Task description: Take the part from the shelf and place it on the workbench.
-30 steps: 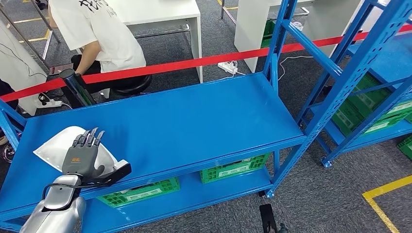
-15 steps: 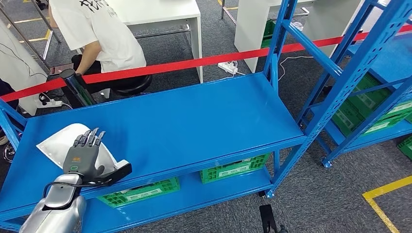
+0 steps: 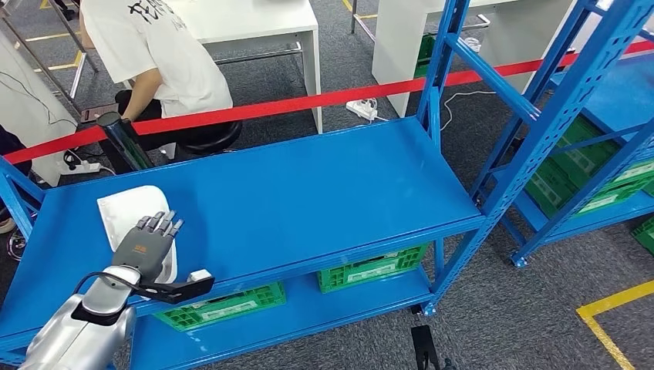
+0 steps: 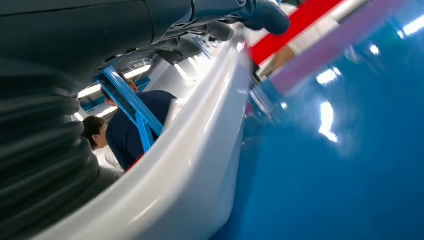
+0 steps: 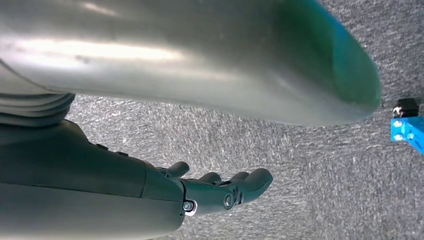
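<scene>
So the white part [image 3: 127, 212] sits near the left end of the blue shelf [image 3: 308, 200], flat on the top deck, and the left hand [image 3: 145, 247] lies on top of its near edge with the fingers stretched out forward over it. From the head view I honestly can't tell if the hand is actually gripping the part or just resting on it. The left wrist view is super close: you get the pale curved rim of the part [image 4: 200, 165] right against the glossy blue shelf surface [image 4: 340, 165], with dark fingers [image 4: 260, 15] reaching over the rim. The right hand [image 5: 220, 190] hangs down over grey carpet floor [image 5: 300, 150], fingers loosely apart and nothing in them. Behind the shelf there's a red barrier tape [image 3: 308, 100] and a person in a white shirt [image 3: 154, 54] sitting at a white table [image 3: 254, 19]. Green crates [image 3: 370, 270] sit on the lower shelf deck.
</scene>
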### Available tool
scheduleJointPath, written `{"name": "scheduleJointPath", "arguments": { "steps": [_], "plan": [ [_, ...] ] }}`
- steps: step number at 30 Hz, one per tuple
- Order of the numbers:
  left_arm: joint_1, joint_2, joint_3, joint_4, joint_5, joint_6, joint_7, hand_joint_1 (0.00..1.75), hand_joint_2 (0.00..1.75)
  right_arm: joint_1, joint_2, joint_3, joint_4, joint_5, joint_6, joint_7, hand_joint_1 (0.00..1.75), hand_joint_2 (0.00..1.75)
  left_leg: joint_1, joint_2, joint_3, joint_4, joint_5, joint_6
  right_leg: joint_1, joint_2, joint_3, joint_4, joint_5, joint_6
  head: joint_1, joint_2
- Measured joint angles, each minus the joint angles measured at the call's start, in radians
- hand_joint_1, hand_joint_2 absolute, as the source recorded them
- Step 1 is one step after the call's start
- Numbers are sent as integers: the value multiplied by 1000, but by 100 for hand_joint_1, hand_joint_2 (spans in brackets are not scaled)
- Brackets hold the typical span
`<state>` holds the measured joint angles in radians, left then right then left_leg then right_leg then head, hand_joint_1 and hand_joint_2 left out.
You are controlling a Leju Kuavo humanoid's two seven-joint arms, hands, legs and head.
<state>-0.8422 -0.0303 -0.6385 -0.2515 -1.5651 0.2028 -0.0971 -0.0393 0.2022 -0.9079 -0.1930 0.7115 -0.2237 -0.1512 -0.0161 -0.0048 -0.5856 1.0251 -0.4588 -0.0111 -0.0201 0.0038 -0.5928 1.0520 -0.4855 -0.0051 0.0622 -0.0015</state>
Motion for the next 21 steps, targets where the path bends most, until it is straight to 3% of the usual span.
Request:
{"name": "scheduleJointPath", "arguments": {
  "steps": [21],
  "plan": [
    [-19, 23, -119, 8, 6, -26, -3, 175, 175, -3, 3, -23, 0, -24, 4, -29, 0, 0, 0, 0, 3, 0, 0, -1, 0, 0, 2, 0, 0, 0, 0, 0]
  ]
}}
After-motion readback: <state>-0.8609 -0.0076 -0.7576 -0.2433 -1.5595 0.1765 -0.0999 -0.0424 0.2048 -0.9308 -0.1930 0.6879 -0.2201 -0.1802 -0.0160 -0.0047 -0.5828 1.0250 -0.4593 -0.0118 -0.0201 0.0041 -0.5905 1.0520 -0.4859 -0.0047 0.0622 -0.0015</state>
